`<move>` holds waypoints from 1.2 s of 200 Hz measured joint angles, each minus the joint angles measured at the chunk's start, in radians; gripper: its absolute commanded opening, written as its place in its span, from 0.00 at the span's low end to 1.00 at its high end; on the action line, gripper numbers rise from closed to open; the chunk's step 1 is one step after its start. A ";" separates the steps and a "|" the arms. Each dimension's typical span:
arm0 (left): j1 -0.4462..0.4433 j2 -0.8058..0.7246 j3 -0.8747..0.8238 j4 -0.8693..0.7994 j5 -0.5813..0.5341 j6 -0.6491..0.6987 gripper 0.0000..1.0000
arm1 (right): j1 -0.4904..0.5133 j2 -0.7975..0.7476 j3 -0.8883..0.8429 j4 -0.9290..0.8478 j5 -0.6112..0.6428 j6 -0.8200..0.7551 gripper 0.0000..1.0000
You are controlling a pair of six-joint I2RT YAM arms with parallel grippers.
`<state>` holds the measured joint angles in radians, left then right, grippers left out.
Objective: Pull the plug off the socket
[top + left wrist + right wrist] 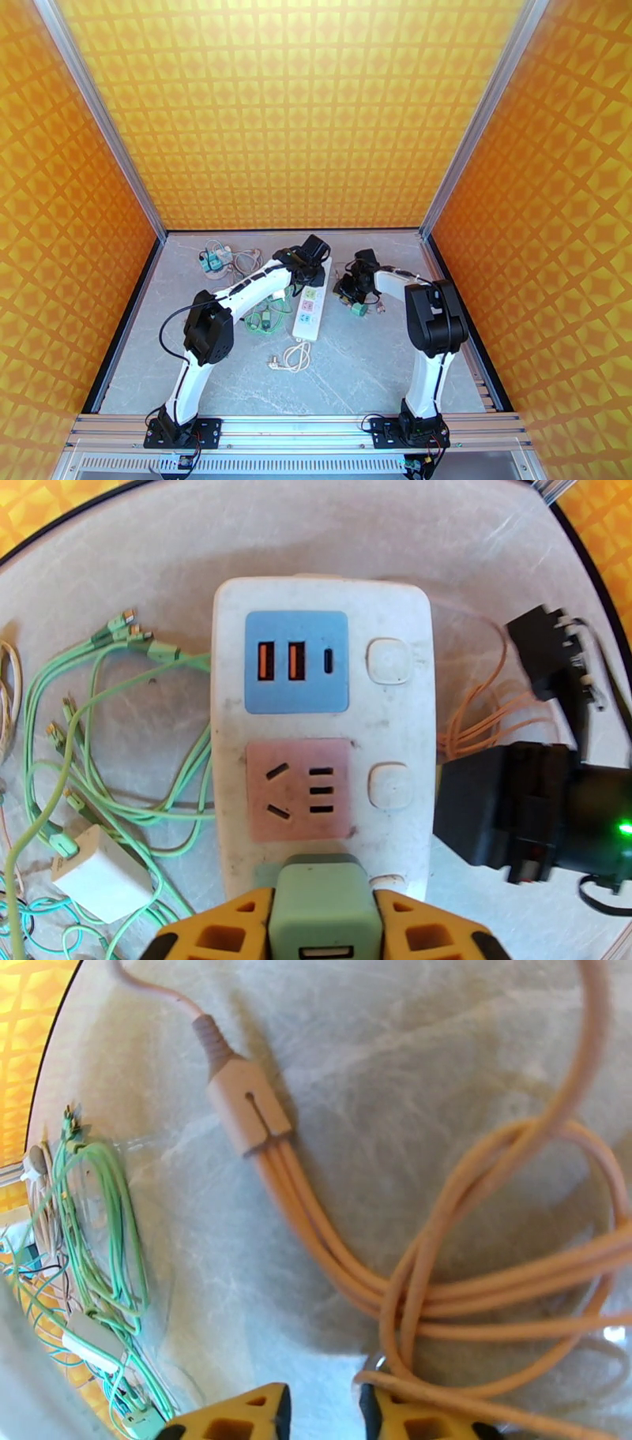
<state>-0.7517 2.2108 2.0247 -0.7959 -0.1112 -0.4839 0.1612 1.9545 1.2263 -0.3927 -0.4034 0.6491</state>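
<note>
Sockets on the white power strip [399,717] sat in coloured panels, counted three in the left wrist view: a blue one with two orange USB ports and one slim port, a pink one with two sets of pin slots, and a green one mostly covered by the green plug [320,890]. That plug stood seated in the green panel toward the strip's far end, and the left gripper [324,922] was closed on it, one yellow finger [229,934] pressed on each side. Two square buttons showed along the strip's right edge, with the rim of a third beside the plug. Left of the strip lay a tangle of green cables [103,740] and one white charger block [99,871]. From above, the strip [310,312] lay in the middle of the grey table [379,363], its own white cord coiled [296,357] at the near end. The right gripper [324,1414] hung low over a looped peach cable [316,1220] with one splitter [245,1106], its fingers narrowly apart, the cable touching the right finger.
</note>
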 measured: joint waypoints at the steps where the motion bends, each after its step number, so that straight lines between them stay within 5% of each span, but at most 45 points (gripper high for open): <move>1: 0.000 0.000 0.000 0.000 0.000 0.000 0.30 | 0.000 -0.003 -0.003 0.003 -0.001 0.000 0.34; 145: 0.000 0.104 -0.003 0.012 0.021 -0.001 0.29 | 0.000 0.011 -0.148 0.436 -0.286 0.187 0.30; 240: -0.002 0.109 -0.004 0.018 0.028 0.000 0.29 | 0.000 0.045 -0.105 0.320 -0.295 0.158 0.24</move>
<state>-0.7540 2.3203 2.0209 -0.7776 -0.0834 -0.4843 0.1616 1.9991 1.1213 -0.0731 -0.6983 0.8066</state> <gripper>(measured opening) 0.291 0.246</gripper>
